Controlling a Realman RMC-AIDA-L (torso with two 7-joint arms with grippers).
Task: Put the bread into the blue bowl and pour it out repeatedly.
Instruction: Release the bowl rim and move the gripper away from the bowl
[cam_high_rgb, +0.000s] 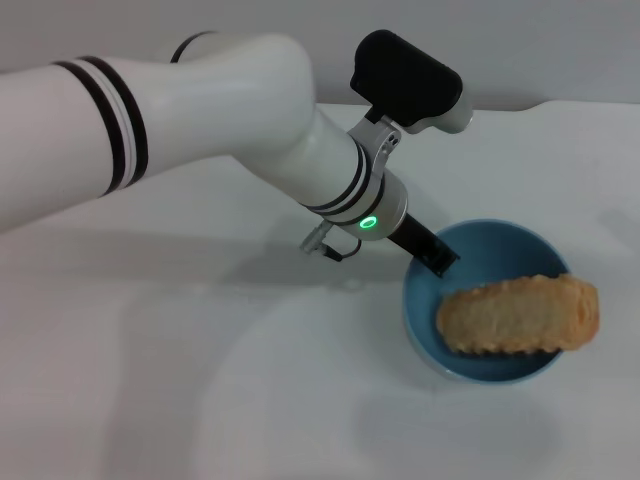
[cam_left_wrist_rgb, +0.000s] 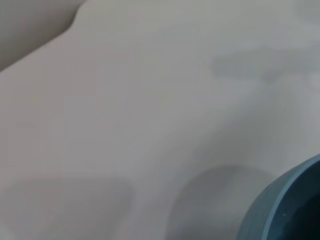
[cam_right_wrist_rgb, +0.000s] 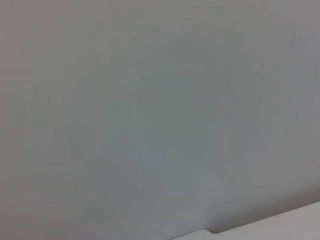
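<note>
Bread (cam_high_rgb: 520, 313) lies across the blue bowl (cam_high_rgb: 425, 300) on a white table (cam_high_rgb: 200, 380). Left gripper (cam_high_rgb: 437, 257) clamps the bowl's rim. Right gripper unseen.

Not much else going on here, just a plain white table (cam_high_rgb: 200, 400) filling most of the head view. Its far edge runs along 12 o'clock, with a grey wall (cam_high_rgb: 560, 40) behind it. Soft shadows sit around 9 o'clock.
</note>
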